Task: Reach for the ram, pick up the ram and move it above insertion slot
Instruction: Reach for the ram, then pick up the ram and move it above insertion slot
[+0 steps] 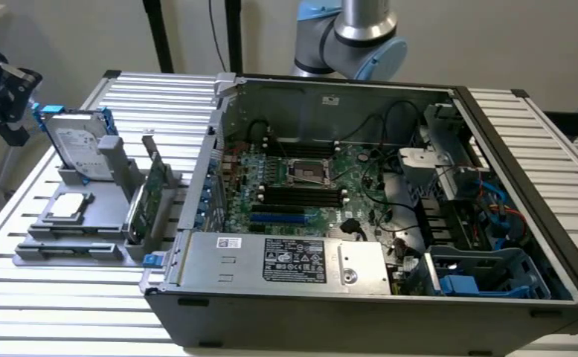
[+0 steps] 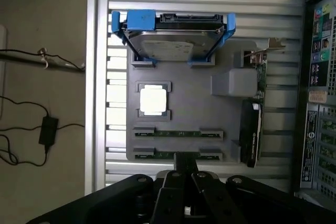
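Ram [image 2: 160,155]: lies on edge in the nearest slot of the gray fixture [image 2: 194,114], to the exterior view's left of the open computer case [image 1: 368,312]. Shares the fixture with a second stick [image 2: 176,133] one slot farther back, then a processor [image 2: 153,99], a hard drive [image 2: 173,48] at the far end, and an expansion card [image 2: 251,135] upright on the side toward the case. Gripper [image 2: 185,167]: hangs above the fixture's near edge, fingers pinched together and empty, tips over the ram's middle; contact impossible to tell.
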Available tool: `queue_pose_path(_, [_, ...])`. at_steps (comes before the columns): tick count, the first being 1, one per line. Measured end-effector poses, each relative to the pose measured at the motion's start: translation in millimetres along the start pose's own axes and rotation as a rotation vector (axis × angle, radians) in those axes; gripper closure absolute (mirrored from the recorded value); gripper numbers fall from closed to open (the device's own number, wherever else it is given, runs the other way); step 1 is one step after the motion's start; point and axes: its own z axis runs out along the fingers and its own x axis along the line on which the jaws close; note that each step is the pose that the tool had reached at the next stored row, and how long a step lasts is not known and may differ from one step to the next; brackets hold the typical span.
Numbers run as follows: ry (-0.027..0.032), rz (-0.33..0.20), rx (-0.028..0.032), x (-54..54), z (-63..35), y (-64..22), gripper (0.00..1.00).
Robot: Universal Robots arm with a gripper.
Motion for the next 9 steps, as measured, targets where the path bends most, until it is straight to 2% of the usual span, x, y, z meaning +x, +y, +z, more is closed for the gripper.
queue_pose_path(3, [0.0002, -0.004, 0.0002, 2.0, -0.2, -3.3, 0.89])
queue_pose_path(9, [0.0002, -0.004, 0.0002, 2.1, -0.2, -3.5, 0.89])
